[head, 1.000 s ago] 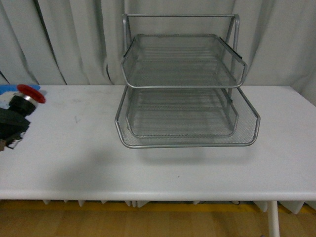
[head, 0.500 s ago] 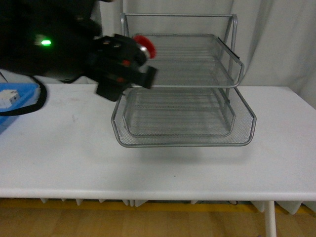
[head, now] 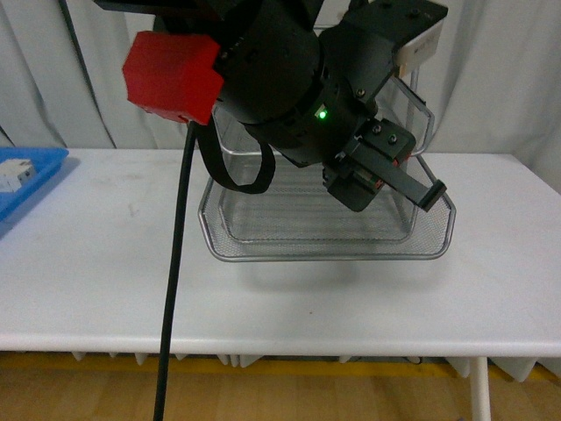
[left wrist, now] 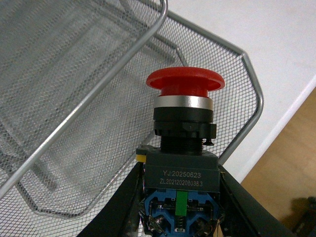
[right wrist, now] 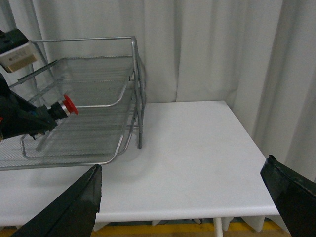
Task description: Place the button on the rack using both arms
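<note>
My left gripper (left wrist: 180, 211) tight on the button (left wrist: 183, 94), arm outstretched across the rack (left wrist: 247, 74) front; my right gripper (right wrist: 180, 197) wide apart

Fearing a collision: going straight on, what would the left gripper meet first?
The left gripper, holding the red-capped push-button, would probably meet the silver wire-mesh rack first; depth is unclear.

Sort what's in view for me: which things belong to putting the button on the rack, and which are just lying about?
Job in hand:
button, held in the left claw close to the rack
rack
right claw, open and empty

Lying about:
blue tray, on the robot's far left
white block inside that tray
</note>
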Robot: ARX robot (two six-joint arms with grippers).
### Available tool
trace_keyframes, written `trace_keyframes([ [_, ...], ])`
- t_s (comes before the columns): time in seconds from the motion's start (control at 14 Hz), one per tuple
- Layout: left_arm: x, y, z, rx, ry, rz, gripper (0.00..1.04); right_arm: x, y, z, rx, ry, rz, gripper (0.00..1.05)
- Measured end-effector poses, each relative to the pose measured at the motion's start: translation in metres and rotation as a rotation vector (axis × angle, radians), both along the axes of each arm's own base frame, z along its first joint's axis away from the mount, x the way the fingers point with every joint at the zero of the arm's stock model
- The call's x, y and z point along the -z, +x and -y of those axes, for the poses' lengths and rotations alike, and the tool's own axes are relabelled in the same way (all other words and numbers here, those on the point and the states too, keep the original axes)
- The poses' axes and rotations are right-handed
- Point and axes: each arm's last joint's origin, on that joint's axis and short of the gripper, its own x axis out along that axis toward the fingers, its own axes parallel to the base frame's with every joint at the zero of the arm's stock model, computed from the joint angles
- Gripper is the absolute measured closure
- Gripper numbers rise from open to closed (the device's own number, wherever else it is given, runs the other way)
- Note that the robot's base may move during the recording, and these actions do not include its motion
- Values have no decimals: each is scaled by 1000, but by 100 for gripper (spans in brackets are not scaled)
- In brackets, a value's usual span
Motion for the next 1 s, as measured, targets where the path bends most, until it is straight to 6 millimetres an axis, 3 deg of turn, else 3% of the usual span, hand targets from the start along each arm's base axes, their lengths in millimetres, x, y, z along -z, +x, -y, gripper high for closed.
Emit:
trace_keyframes([
  [0.43, 18, 48, 6, -40, 137, -87, 69, 0, 0, 0, 0, 0, 0, 6],
  [0.86, 38, 64, 11, -99, 150, -167, 68, 0, 0, 0, 0, 0, 0, 6],
  [0.93, 38, 68, 9, -133, 130, -185, 51, 0, 0, 0, 0, 0, 0, 6],
  [1.0, 34, 70, 9, -148, 108, -184, 42, 0, 0, 0, 0, 0, 0, 6],
])
